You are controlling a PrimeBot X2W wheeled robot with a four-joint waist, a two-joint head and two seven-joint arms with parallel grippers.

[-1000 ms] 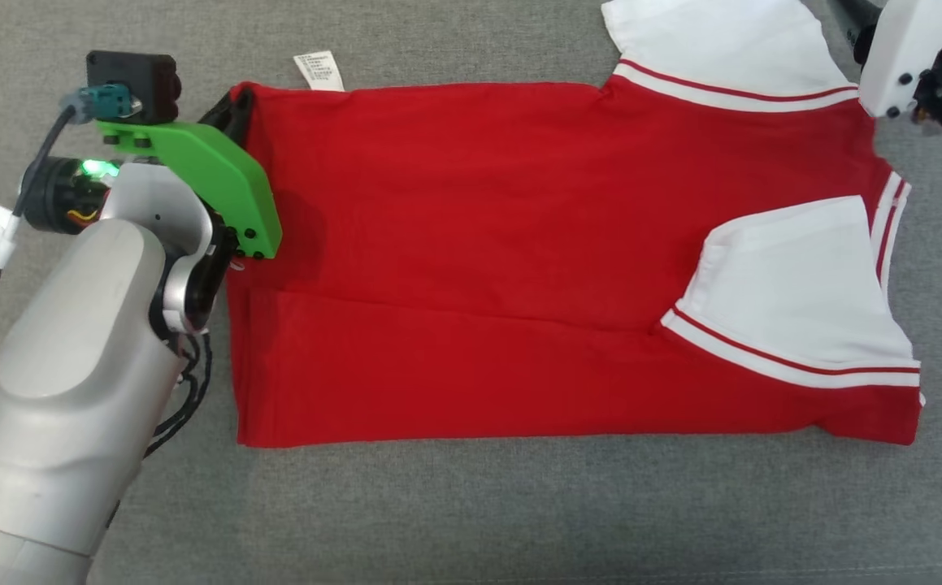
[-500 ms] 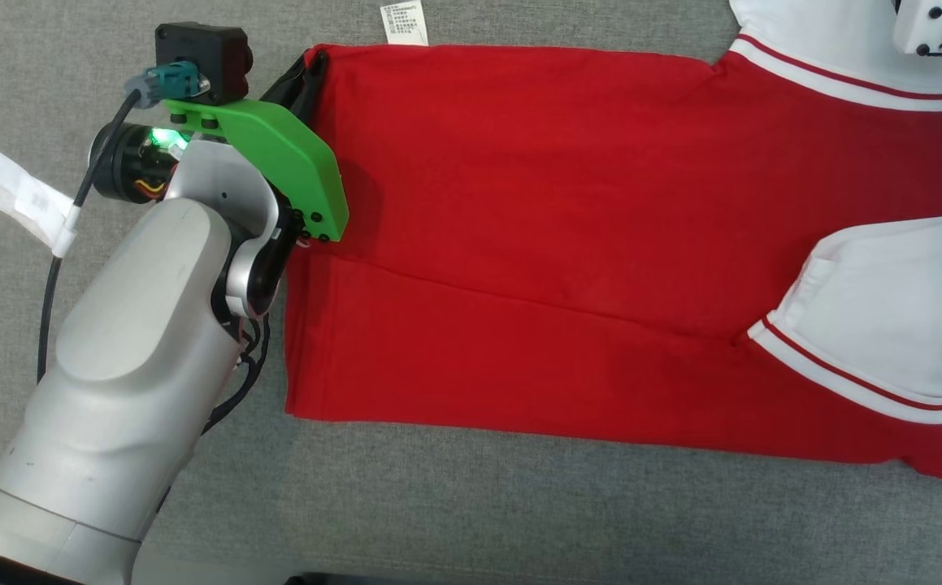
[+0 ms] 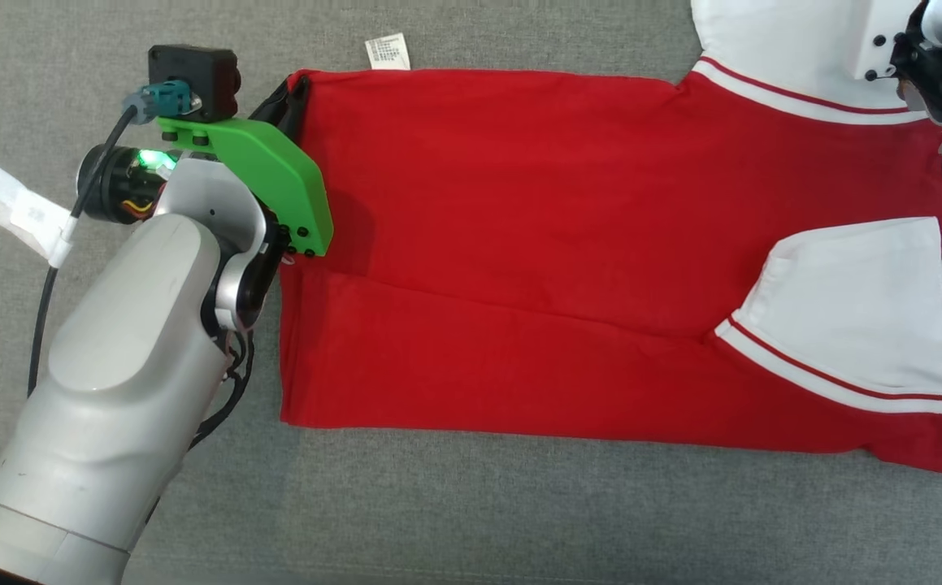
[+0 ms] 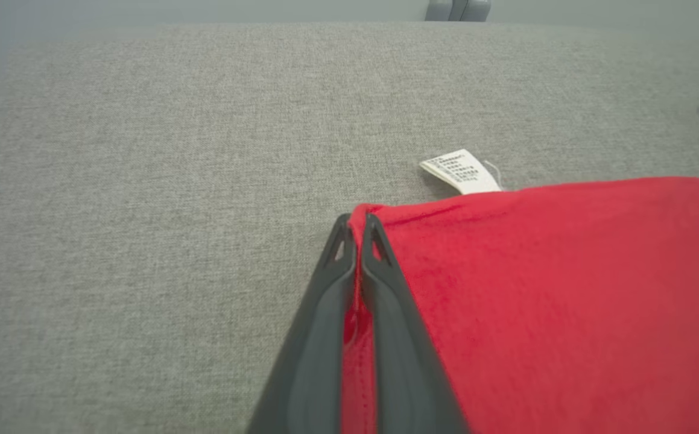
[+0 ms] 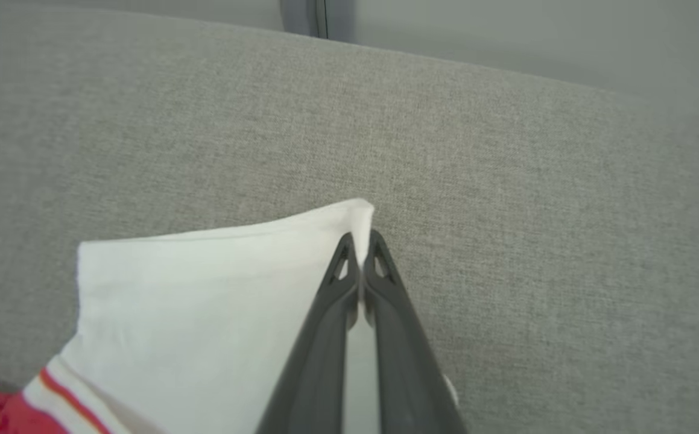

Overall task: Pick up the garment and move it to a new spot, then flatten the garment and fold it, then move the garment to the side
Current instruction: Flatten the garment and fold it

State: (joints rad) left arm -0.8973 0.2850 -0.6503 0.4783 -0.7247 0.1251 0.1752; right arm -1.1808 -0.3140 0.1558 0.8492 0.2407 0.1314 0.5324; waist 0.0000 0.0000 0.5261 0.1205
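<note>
L gripper (image 4: 358, 220) clamped on garment (image 3: 519, 203) hem corner; R gripper (image 5: 360, 238) clamped on its sleeve edge.

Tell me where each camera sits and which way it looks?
Head view: on the robot's head, looking down on the garment spread over gray fabric; the left arm and right wrist show.
Left wrist view: on the left wrist, looking along the left gripper, shut on the garment's red corner.
Right wrist view: on the right wrist, looking along the right gripper, shut on the white sleeve.
Shared: head and left wrist views both show the white hem label.
</note>
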